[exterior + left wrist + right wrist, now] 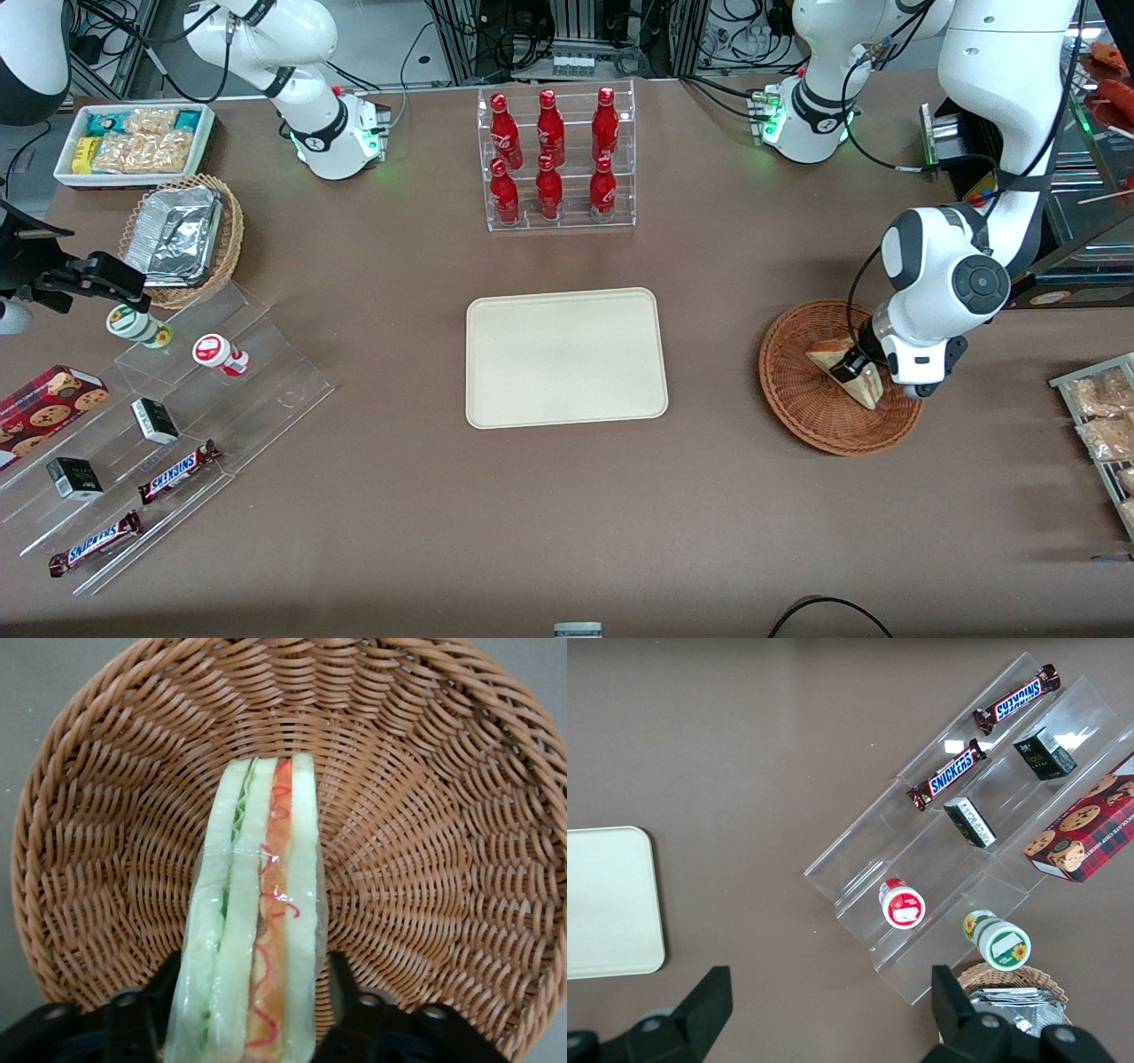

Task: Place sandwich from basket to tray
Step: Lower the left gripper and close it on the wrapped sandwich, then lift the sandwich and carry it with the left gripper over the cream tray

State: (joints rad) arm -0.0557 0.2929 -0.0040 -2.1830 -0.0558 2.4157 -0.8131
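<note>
The sandwich, a wedge of pale bread with red and green filling along its cut edge, stands on edge in the round reddish-brown wicker basket toward the working arm's end of the table. My left gripper is down in the basket, open, with one finger on each side of the sandwich. One finger is against the wrapping. The other stands a narrow gap off. The basket weave fills the wrist view around the gripper. The cream-beige tray lies bare at mid-table.
A clear rack of red bottles stands farther from the front camera than the tray. Snack packets on a rack lie beside the basket at the table's edge. Acrylic steps with Snickers bars and a tan foil-container basket sit toward the parked arm's end.
</note>
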